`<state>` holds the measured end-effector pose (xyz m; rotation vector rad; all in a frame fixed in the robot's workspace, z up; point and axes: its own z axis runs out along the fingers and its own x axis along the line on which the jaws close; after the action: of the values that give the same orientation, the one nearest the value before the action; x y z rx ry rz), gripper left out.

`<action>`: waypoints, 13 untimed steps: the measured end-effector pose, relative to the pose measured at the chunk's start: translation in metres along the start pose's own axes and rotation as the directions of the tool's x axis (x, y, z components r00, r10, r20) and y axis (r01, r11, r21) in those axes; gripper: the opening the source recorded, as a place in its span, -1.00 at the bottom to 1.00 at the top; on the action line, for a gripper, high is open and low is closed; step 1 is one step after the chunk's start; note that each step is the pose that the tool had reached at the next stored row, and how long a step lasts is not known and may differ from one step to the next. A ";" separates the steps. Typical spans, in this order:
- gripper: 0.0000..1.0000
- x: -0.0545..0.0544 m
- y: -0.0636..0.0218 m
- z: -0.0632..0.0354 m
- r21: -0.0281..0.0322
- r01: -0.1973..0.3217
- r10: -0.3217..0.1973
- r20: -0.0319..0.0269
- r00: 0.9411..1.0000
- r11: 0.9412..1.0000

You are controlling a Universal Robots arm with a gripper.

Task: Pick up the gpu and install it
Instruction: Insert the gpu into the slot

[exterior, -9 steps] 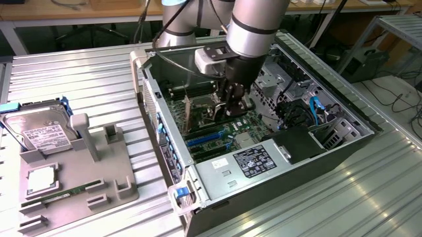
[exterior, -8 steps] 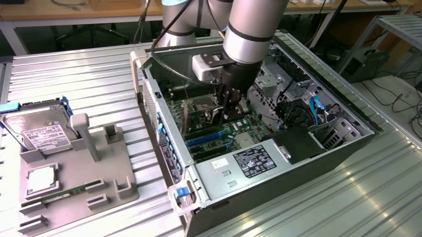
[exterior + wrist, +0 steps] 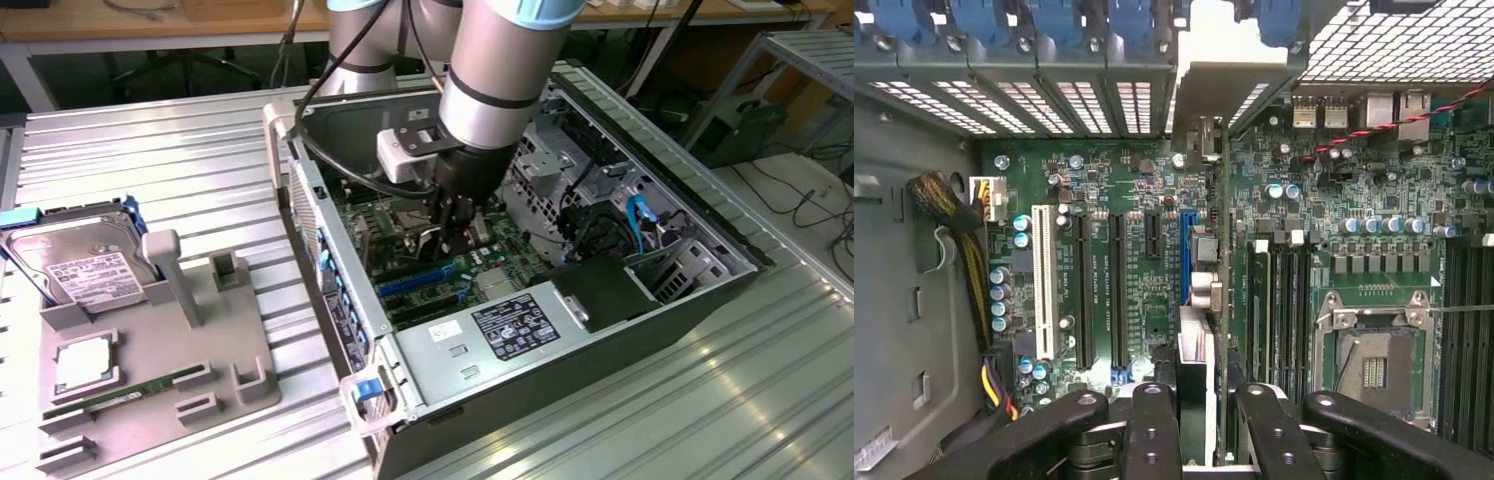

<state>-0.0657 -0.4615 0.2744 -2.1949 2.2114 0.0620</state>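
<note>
you are looking at the thin flat rectangular gpu card with green circuit board and pale metal bracket (image 3: 1202, 200), standing on edge inside the open black and silver tower computer case (image 3: 694, 290). in the wrist view you see it edge-on: its long axis runs from the black end effector (image 3: 1192, 415) straight away toward the row of perforated grey rear expansion slots (image 3: 1054, 105), and its bracket end (image 3: 1239, 80) points at that rear wall. the card's plane is upright relative to the green motherboard (image 3: 1134, 260), and it lines up with the blue expansion slot (image 3: 1188, 235), between the black slots and the row of memory slots. you cannot tell whether the lower edge is seated in the slot or just above it.

the end effector is clenched on the gpu: one black finger (image 3: 1151, 430) sits on each side of the card's near end, so the card runs out from between the fingers and away from the wrist.

in the exterior view the end effector (image 3: 450, 235) reaches down into the case over the motherboard. the case lies on its side on the ribbed aluminium bench (image 3: 160, 170). beside it, on the exterior view's left, a grey plastic parts holder (image 3: 174, 370) carries a boxy silver hard drive with white label (image 3: 83, 265).
</note>
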 end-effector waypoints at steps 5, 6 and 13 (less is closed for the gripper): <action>-0.45 0.000 0.0032 0.0039 0.000 0.000 0.000 0.000 1.000 1.000; -0.45 0.001 0.0032 0.0055 0.000 0.000 0.000 0.000 1.000 1.000; -0.45 0.002 0.0055 0.0086 0.000 0.000 0.000 0.000 1.000 1.000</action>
<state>-0.0712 -0.4630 0.2657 -2.1949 2.2115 0.0620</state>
